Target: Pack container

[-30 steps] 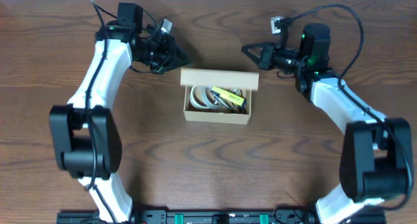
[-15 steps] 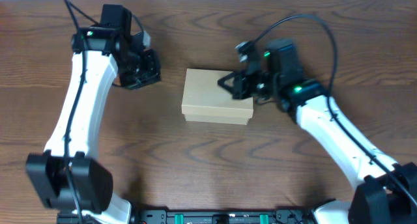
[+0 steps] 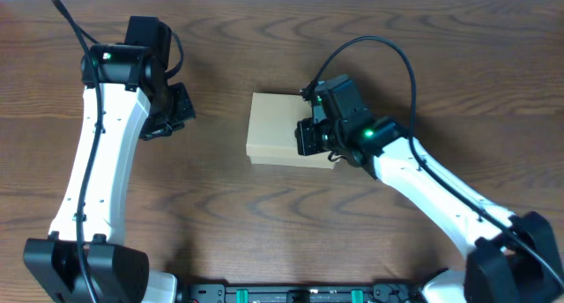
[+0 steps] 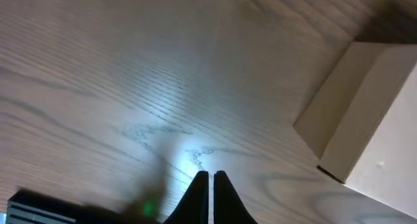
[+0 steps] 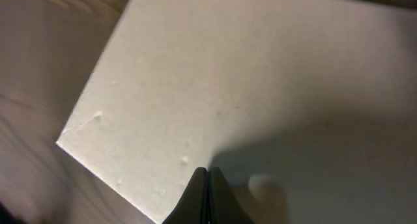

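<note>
Right claw point(image 5: 207, 173) pressed together over the closed container point(image 3: 275, 137); left claw point(image 4: 210, 177) likewise, apart.

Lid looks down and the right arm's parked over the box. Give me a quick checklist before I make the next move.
1. The flap lid of the small light-tan cardboard box is down: ok, the top looks flat and closed from overhead.
2. The lid is fully seated along its edges: cannot tell, no seam detail shows.
3. The right gripper is shut, tips over the lid: ok.
4. Its tips are touching the lid: cannot tell.
5. The left gripper is shut and apart from the box, over the brown wooden table: ok.
</note>
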`<state>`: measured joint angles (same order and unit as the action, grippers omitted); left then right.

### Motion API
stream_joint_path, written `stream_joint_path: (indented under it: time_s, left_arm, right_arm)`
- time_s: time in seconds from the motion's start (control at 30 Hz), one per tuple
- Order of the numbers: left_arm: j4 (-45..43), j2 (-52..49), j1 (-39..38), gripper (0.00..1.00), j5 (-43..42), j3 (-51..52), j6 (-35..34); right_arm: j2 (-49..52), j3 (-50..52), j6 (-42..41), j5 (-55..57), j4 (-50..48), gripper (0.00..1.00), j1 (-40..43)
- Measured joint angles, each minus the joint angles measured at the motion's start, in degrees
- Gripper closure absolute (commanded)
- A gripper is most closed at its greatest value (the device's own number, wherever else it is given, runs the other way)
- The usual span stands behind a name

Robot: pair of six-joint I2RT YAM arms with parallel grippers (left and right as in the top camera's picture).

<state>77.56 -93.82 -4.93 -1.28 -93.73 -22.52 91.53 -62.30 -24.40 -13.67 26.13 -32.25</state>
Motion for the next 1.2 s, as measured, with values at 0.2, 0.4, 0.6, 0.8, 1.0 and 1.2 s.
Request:
stream_joint_path:
  time_s: [0.2,0.4,0.6,0.8,1.0,1.2]
  left_arm:
    - [0.1,0.0,0.0,0.94,0.4,0.0,0.0]
    - [0.4,0.0,0.0,0.95,0.5,0.0,0.0]
    - [0.5,0.0,0.0,0.94,0.4,0.0,0.0]
    - [2.5,0.0,0.0,0.88,0.2,-1.6,0.2]
    - [5.2,0.5,0.0,0.04,-1.9,-12.5,2.3]
    - [8.3,1.7,0.0,0.04,-3.2,-19.3,3.5]
  right_arm:
    - [3.8,-1.2,0.0,1.0,-0.5,0.99,-0.9]
    - [5.6,-2.6,0.0,2.3,-1.3,0.99,-2.0]
    - [5.0,-2.6,0.0,2.4,-1.3,0.99,-2.1]
    - [-0.3,-1.0,1.5,3.5,0.7,0.99,-2.1]
    - [-13.1,-1.0,7.4,3.8,0.4,0.01,-0.1]
    - [-21.2,-1.0,12.0,9.9,0.6,0.01,3.1]
